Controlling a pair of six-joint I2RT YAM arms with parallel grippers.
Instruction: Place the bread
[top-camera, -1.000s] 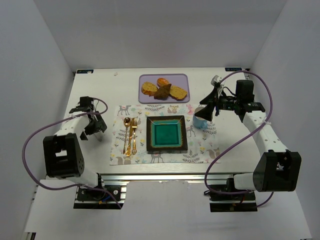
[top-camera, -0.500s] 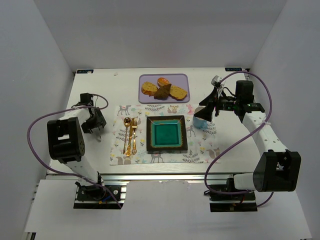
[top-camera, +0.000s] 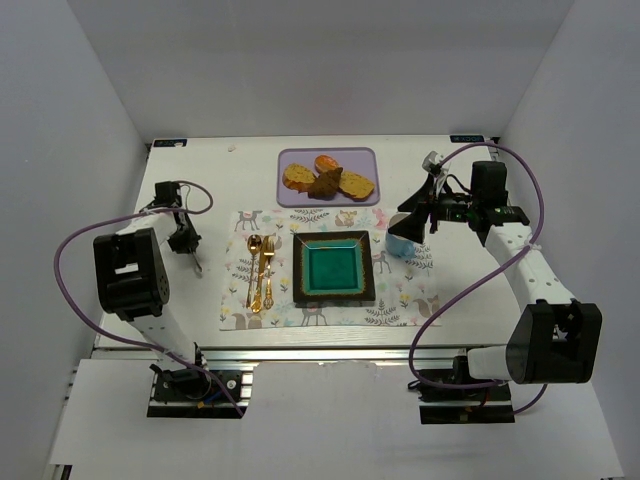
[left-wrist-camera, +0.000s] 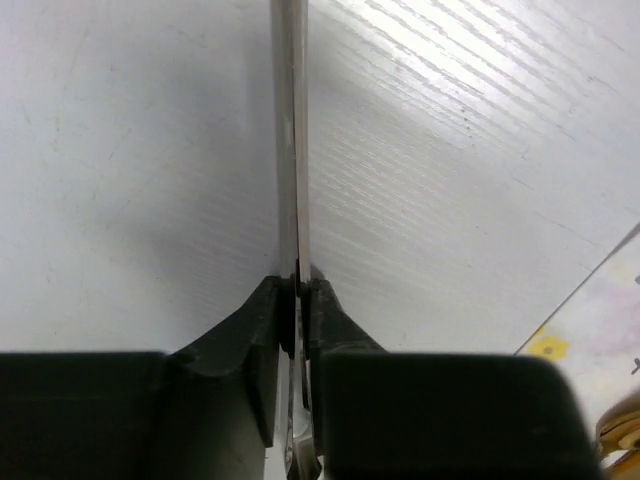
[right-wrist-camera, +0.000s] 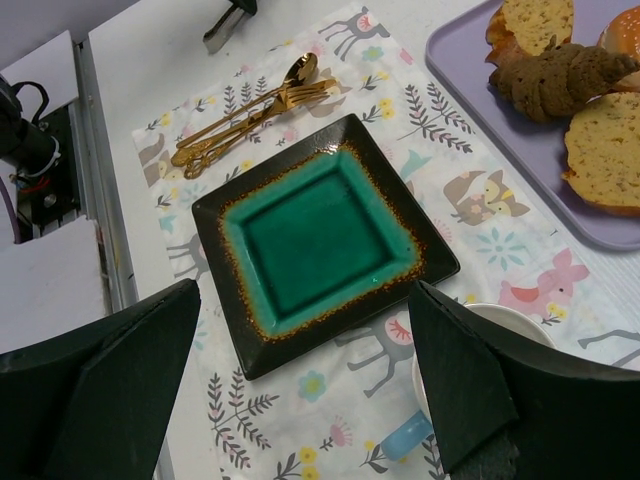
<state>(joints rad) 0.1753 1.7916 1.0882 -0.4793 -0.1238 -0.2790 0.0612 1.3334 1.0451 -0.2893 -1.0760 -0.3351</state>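
Note:
Several pieces of bread lie on a purple tray at the back middle of the table: yellow slices and one dark brown twisted piece. The right wrist view shows the bread at its top right. My right gripper hangs open over the placemat's right part, by a white and blue cup, with nothing between its fingers. My left gripper is at the table's left, well away from the bread, shut on a thin silver utensil seen edge-on.
A green square plate with a dark rim sits in the middle of a patterned placemat. Gold cutlery lies on the mat left of the plate. White walls close in both sides and the back.
My left gripper has closed on the thin silver utensil and its arm has moved down and slightly toward the back. The right arm has not moved.

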